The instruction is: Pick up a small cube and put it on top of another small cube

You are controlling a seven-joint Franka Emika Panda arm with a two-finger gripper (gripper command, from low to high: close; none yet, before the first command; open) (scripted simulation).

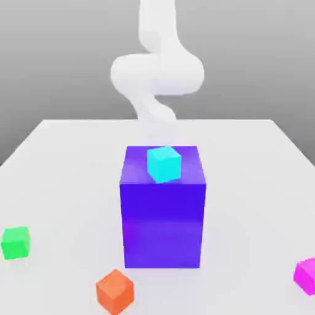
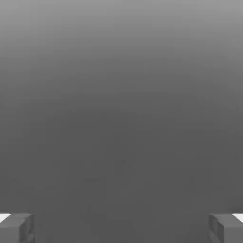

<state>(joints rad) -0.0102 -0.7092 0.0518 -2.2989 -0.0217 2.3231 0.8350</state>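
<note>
1. The pink cube (image 1: 306, 275) is seen at the lower right edge of the exterior view, on the table (image 1: 246, 184).
2. An orange cube (image 1: 115, 292) is seen at lower left of centre, a green one (image 1: 16, 242) at far left; a cyan cube (image 1: 164, 164) is borne by the blue block (image 1: 163, 224).
3. The gripper (image 2: 121, 228) is spread wide, with nothing held.
4. The pick-up seems not yet begun; the pink cube must be approached next.
</note>
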